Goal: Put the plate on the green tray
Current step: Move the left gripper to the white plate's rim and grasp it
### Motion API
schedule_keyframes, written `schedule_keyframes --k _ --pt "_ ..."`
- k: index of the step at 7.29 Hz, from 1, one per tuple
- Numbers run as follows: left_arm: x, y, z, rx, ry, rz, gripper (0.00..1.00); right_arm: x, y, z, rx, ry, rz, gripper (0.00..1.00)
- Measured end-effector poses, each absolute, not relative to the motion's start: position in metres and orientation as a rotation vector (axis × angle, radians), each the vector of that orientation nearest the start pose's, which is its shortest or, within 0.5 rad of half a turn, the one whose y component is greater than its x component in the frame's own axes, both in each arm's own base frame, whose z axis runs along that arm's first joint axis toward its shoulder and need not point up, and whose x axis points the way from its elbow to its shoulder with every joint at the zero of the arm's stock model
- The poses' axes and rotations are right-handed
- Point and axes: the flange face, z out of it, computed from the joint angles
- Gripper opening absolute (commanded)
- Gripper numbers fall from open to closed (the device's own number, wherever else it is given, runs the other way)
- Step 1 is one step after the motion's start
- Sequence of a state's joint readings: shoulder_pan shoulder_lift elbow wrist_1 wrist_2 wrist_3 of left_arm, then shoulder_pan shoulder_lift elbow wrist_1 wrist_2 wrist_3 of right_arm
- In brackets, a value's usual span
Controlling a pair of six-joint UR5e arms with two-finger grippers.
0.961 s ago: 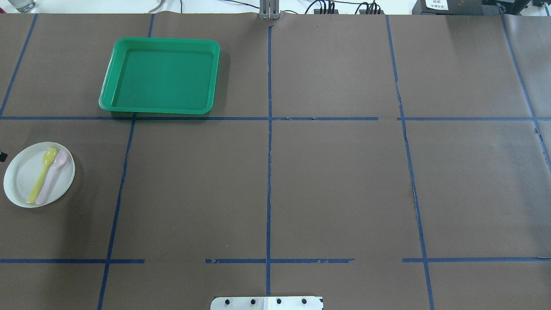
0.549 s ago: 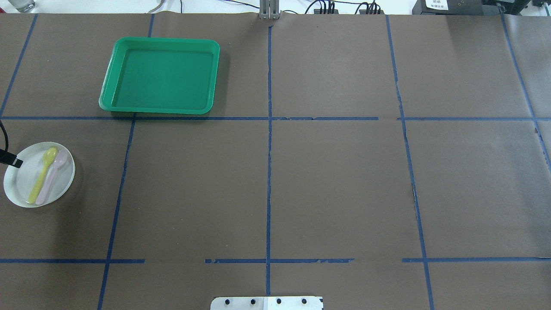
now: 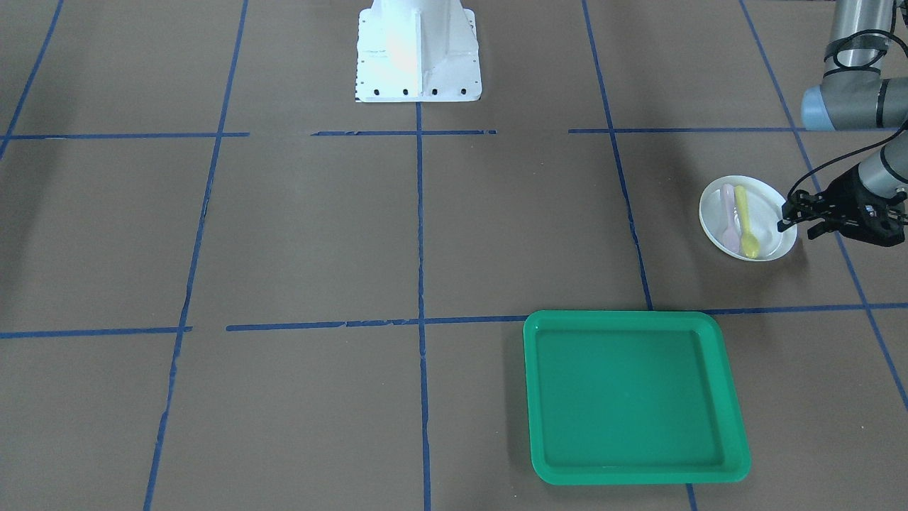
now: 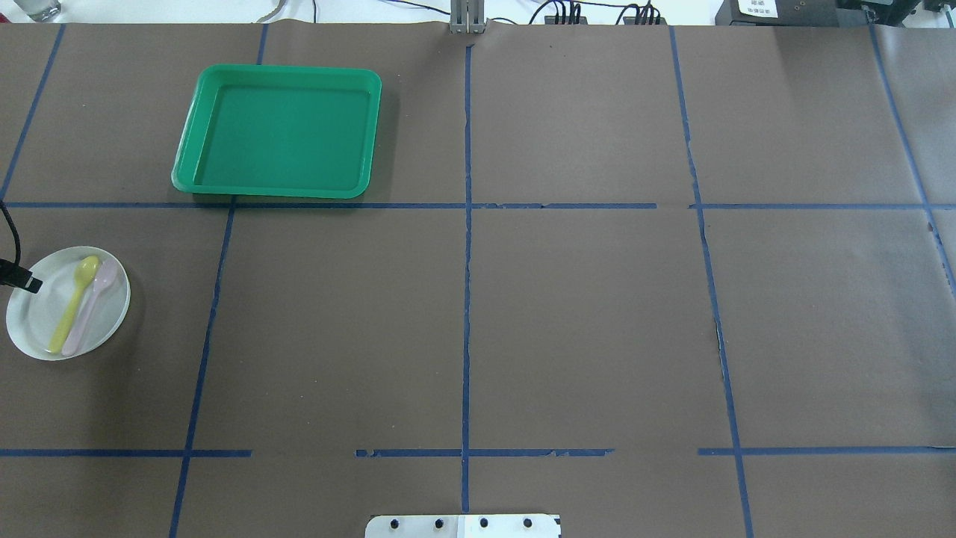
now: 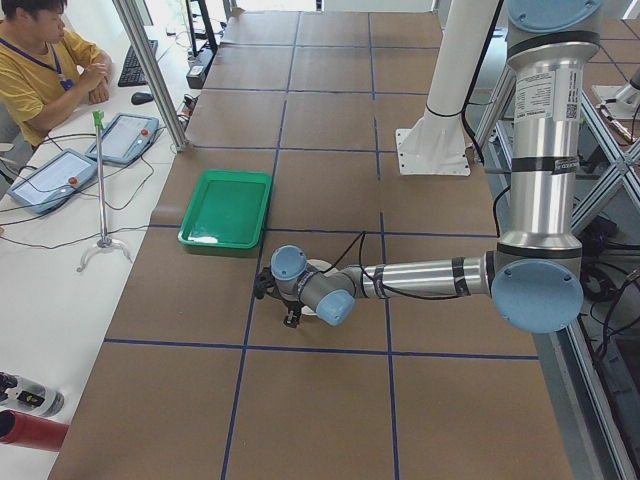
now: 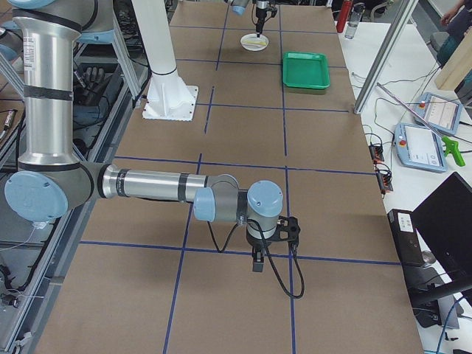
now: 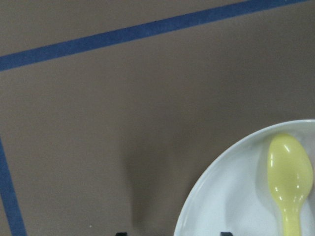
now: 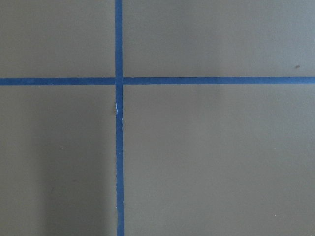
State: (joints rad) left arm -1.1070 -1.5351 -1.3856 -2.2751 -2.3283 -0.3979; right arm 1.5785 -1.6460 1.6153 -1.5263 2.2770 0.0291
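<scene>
The small white plate (image 4: 45, 317) lies at the table's left edge with a yellow spoon (image 4: 75, 302) and a pink spoon (image 4: 93, 302) on it. It also shows in the front view (image 3: 770, 213). The green tray (image 4: 280, 131) lies empty further back and to the right of it. My left gripper (image 3: 794, 223) is open at the plate's outer edge. In the left wrist view its fingertips (image 7: 226, 233) stand on either side of the plate's rim (image 7: 197, 216). My right gripper (image 6: 257, 262) shows only in the exterior right view, over bare table; it is open.
The brown paper table cover carries a grid of blue tape lines. The robot's white base (image 3: 418, 50) stands at the near middle edge. An operator (image 5: 40, 60) sits by a side table with teach pendants (image 5: 125, 135). A metal post (image 4: 467, 19) stands at the far edge.
My left gripper has come down and now reaches over the plate's left rim. The plate, spoons and tray have not moved.
</scene>
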Motion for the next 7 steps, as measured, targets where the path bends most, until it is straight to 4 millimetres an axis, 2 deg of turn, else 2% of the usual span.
schedule_keyframes --k 1,3,7 --pt "0.163 -0.465 0.693 0.103 0.867 0.249 0.51 0.072 -0.460 0.673 0.006 -0.706 0.030 1.00" --pt "0.166 -0.464 0.693 0.099 0.869 0.255 0.00 0.072 -0.460 0.673 0.006 -0.706 0.030 1.00" --pt "0.169 -0.464 0.680 0.111 0.889 0.267 0.00 0.072 -0.460 0.673 0.006 -0.707 0.030 1.00"
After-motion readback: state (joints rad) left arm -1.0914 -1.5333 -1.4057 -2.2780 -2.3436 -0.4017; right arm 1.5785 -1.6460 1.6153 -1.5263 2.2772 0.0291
